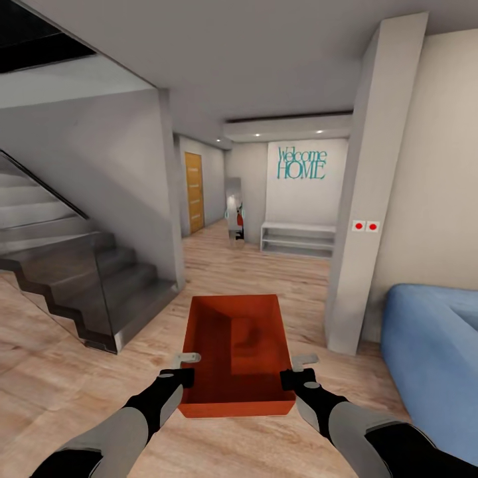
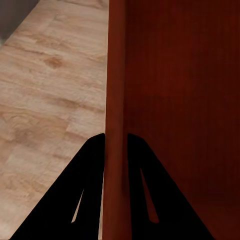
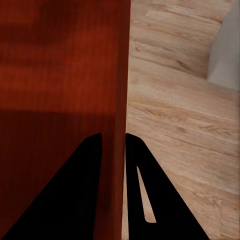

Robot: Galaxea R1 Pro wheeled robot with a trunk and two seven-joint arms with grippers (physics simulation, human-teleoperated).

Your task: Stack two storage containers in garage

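Fingers of the left gripper (image 2: 116, 150) straddle the left side wall of an orange-red storage container (image 1: 238, 352), one finger inside the bin and one outside, closed against the wall. The right gripper (image 3: 113, 147) pinches the opposite side wall the same way, its two dark fingers pressed to either face of the plastic. In the head view both grippers, left (image 1: 178, 377) and right (image 1: 297, 378), sit at the near corners of the bin, and the container hangs between them, carried level in front of the robot above the light wood-plank flooring (image 1: 60, 372), its open top facing up and its long axis pointing away from the camera.

Beyond the bin the living room floor runs on into a hallway. A grey staircase (image 1: 79, 279) with a glass balustrade rises on the left. A white pillar (image 1: 368, 199) carrying two red-dotted switches (image 1: 366, 226) stands on the right, and the corner of a blue sofa (image 1: 431, 352) lies just beside it. At the far end a white wall bears teal lettering reading "Welcome HOME" (image 1: 302, 163) above a low white shelf (image 1: 297, 239). An orange-wood door (image 1: 193, 192) with pale stripes is set in the left wall of the hallway.
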